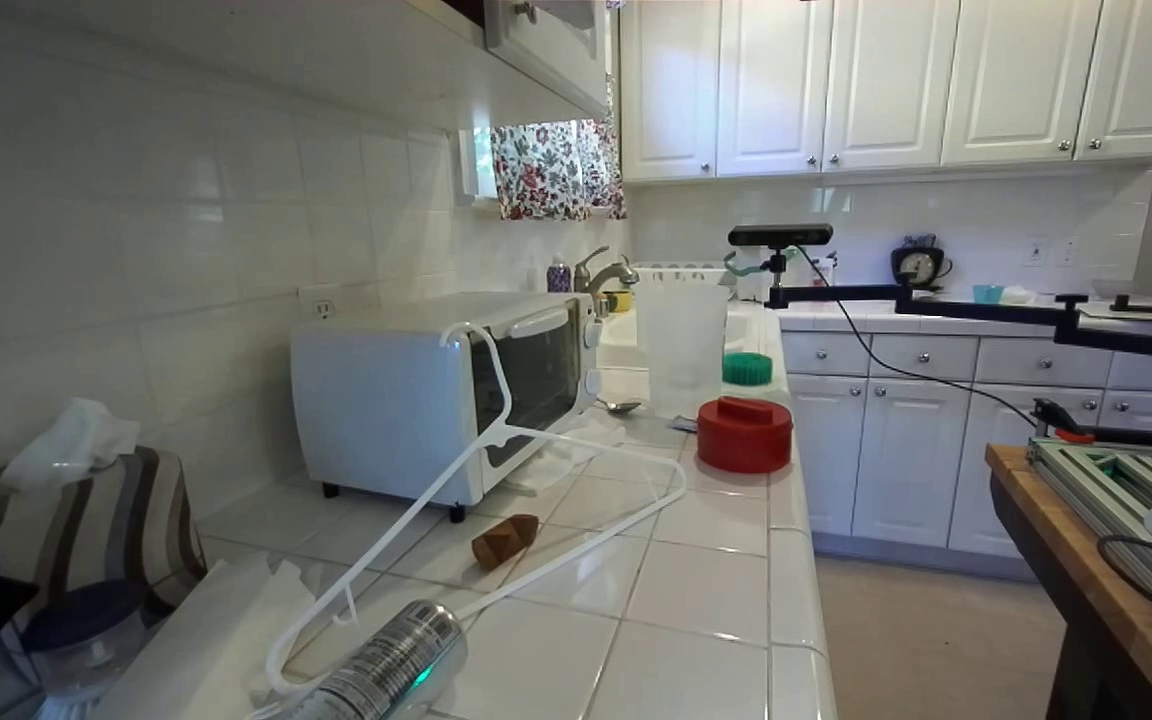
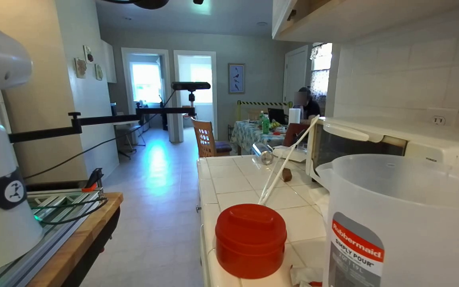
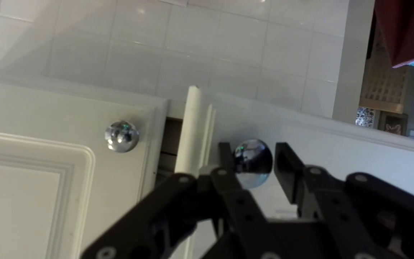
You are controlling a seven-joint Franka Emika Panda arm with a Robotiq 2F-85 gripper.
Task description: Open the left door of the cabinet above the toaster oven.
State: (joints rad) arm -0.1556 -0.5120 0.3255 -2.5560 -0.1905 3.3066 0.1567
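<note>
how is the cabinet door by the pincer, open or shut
Partly open: the wrist view shows the cabinet door standing out from the other door, dark gap between.

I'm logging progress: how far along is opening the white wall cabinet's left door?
Done: that white left door stands ajar, a dark gap beside its free edge. In hand: the black two-fingered end effector straddles its round chrome knob; whether it grips is unclear. Remaining: probably swinging the door wider, since that gap looks narrow in the wrist view.

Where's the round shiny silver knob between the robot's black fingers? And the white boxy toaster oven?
Round shiny silver knob [image 3: 253, 162]: wrist view, on the middle of its front.
White boxy toaster oven [image 1: 404, 400]: in an exterior view, on its side wall.
</note>
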